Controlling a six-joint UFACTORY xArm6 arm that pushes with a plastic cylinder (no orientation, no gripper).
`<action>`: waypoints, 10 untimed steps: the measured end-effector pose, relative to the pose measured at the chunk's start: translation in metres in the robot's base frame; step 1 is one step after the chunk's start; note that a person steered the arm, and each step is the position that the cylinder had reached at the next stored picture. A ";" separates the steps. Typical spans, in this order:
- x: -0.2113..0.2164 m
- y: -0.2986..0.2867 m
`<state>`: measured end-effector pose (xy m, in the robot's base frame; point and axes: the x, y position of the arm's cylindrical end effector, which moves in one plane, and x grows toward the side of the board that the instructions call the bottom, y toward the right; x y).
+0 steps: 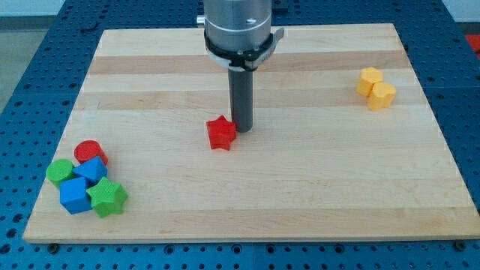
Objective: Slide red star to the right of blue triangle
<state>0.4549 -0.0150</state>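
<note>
The red star (220,133) lies near the middle of the wooden board (300,180). My tip (242,129) stands just to the star's right, touching or almost touching its right edge. The blue triangle (92,171) sits in a cluster of blocks at the board's lower left, far to the left of the star. It is wedged between a red cylinder (89,151) above it and a blue cube (75,195) below it.
In the same cluster are a green round block (59,172) at the left and a green star (107,197) at the lower right. Two touching yellow blocks sit at the board's upper right.
</note>
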 end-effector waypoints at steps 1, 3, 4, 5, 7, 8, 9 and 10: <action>0.022 -0.002; 0.024 -0.001; -0.011 0.018; -0.025 -0.005; 0.002 -0.070; 0.000 -0.052; 0.006 -0.015; 0.021 -0.018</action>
<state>0.4756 -0.0325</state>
